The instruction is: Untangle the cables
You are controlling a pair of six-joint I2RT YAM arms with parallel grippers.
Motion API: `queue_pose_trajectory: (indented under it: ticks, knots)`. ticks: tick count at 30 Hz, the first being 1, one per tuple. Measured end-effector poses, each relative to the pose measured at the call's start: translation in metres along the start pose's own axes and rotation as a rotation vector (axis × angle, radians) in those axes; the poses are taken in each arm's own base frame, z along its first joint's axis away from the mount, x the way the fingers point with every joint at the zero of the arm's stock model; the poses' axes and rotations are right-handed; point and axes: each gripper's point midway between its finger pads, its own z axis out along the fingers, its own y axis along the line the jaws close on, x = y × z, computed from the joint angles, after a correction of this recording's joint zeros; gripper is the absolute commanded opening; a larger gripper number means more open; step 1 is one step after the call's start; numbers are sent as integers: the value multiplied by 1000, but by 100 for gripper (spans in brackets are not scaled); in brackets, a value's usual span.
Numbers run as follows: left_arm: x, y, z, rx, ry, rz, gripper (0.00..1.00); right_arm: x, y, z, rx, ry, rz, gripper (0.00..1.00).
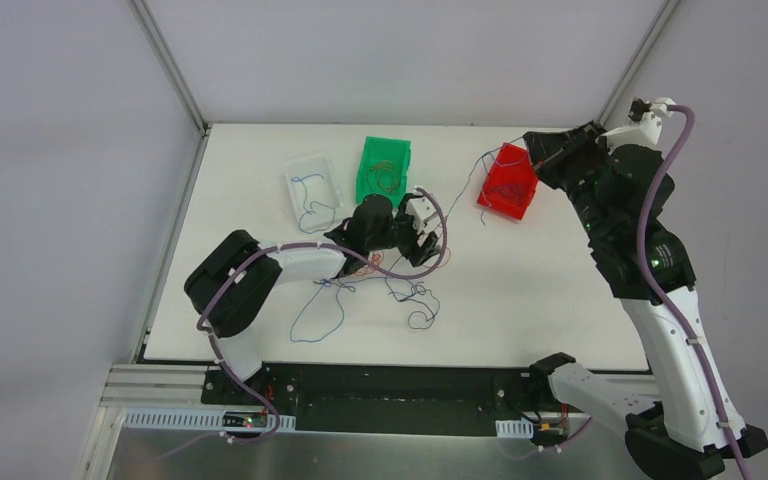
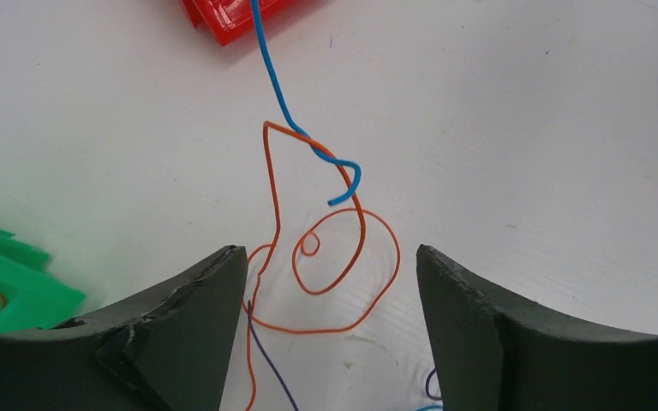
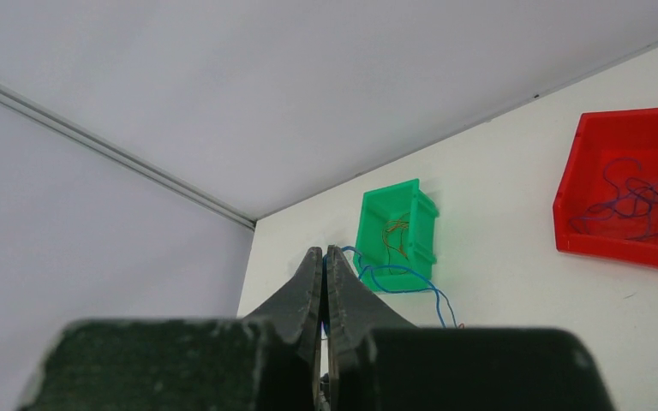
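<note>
Your left arm stretches low across the white table [image 1: 560, 290] toward its middle. Its left gripper [image 2: 330, 257] is spread wide and holds nothing. The matte black fingers [image 2: 197, 317], scuffed at the edges, flank a looped orange cable [image 2: 272, 175] partly lifted off the table. A blue cable [image 2: 276, 86] hooks across that loop, and a dark purple cable [image 2: 267, 355] runs beside the left finger.

Your right arm reaches high and folds over at the far right, beside the red plastic bin [image 1: 500, 205]. Its right gripper [image 3: 324, 254] is pressed closed, with the blue cable pinched between the tips.

Other thin cables [image 1: 415, 295] sprawl loose on the near side of the left gripper. Dark strands lie in the red bin, orange ones in the green plastic bin [image 1: 363, 170], and a blue one in the clear plastic bin [image 1: 297, 185].
</note>
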Motion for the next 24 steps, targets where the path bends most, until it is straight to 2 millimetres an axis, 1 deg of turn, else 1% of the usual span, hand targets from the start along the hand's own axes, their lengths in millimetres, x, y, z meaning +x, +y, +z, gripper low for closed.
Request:
queue_pose_trajectory:
  ticks: [1,2,4,5,7,9,11,12,14,15,18,21,22,24]
  knots:
    - [-1,0,4,2,-2,0,64,-2,1,0,-4,-5,6,0]
    - [-1,0,9,5,-6,-2,52,-3,3,-1,-7,-8,13,0]
    - [1,-2,17,13,-2,-11,9,-6,4,-3,-13,-17,21,0]
    - [6,-2,20,14,6,-16,0,-7,5,-5,-15,-22,25,0]
    - [14,-2,22,8,25,-34,0,-12,4,-8,-10,-41,27,0]
    - [21,3,20,-29,42,-38,0,-22,0,-14,8,-82,25,0]
    - [29,16,9,-119,72,-45,0,-32,-6,-21,36,-130,19,0]
    - [33,21,1,-158,89,-50,0,-37,-11,-25,56,-157,13,0]
    - [41,32,-20,-241,130,-73,0,-46,-23,-32,101,-209,-1,0]
    - [41,39,-33,-281,143,-90,0,-51,-31,-37,133,-240,-10,0]
    - [37,63,-68,-379,135,-181,0,-60,-50,-47,212,-310,-35,0]
    - [35,87,-105,-469,91,-281,0,-60,-62,-49,259,-331,-56,0]
    - [36,89,-111,-481,84,-299,0,-59,-63,-48,262,-326,-63,0]
    - [40,81,-118,-462,77,-345,0,-50,-59,-39,239,-283,-81,0]
